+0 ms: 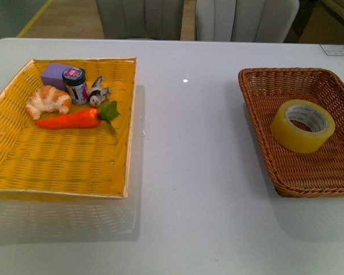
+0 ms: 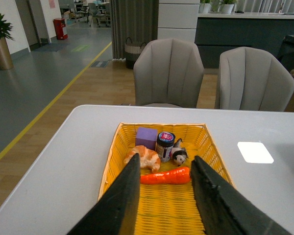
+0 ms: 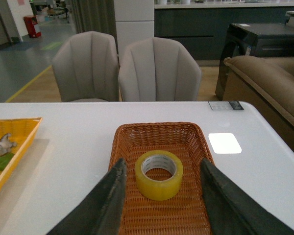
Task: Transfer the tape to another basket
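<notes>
The yellowish roll of tape lies flat in the brown wicker basket at the right of the table. It also shows in the right wrist view, inside the same basket. My right gripper is open, held back from the tape, its fingers framing the roll without touching it. My left gripper is open and empty over the yellow woven basket, which shows at the left in the front view. Neither arm shows in the front view.
The yellow basket holds a croissant, an orange toy carrot, a small jar, a purple block and a small animal figure. Bare white table lies between the baskets. Two grey chairs stand behind.
</notes>
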`<state>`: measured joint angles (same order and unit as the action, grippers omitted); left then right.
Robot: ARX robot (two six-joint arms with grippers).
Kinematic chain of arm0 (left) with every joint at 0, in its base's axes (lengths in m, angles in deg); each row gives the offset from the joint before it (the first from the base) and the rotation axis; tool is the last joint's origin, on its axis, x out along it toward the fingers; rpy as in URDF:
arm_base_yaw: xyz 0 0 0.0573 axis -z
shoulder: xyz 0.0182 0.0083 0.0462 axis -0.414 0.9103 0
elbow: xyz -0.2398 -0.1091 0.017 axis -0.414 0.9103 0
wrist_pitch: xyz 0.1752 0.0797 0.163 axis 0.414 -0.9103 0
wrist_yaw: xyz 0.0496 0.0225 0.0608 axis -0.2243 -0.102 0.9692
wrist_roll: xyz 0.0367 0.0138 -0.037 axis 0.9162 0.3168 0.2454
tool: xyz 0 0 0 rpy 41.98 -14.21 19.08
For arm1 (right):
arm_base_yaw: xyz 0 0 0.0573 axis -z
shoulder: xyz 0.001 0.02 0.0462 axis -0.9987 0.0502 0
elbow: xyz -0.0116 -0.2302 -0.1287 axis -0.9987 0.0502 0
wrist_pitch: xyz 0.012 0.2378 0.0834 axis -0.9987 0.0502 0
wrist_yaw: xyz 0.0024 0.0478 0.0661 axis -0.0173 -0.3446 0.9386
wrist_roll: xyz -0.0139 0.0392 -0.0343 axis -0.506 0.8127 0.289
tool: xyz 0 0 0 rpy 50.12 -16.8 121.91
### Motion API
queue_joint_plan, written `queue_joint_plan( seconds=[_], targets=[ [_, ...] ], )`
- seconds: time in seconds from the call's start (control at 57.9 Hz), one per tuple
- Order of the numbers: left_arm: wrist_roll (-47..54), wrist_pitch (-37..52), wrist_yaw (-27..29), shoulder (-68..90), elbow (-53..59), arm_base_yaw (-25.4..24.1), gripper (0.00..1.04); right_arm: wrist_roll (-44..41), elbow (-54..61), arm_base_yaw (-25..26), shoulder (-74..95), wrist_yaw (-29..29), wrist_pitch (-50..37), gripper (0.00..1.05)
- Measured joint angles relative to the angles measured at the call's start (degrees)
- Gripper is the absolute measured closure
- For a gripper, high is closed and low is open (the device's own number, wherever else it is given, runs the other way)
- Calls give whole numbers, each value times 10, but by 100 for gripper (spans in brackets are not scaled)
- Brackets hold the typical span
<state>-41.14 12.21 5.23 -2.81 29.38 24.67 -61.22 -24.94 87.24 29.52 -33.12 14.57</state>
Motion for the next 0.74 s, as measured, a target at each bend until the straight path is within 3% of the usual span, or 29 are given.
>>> queue_joint_plan(
  seconds=[0.173, 0.224, 0.743],
  targets=[
    [0, 0, 0, 0, 0, 0, 16, 0, 0, 0, 0, 0, 0, 9],
    [0, 0, 0, 0, 0, 0, 8, 0, 0, 0, 0, 0, 0, 8],
    [1, 0, 0, 0, 0, 0, 9, 0, 0, 0, 0, 0, 0, 9]
  ],
)
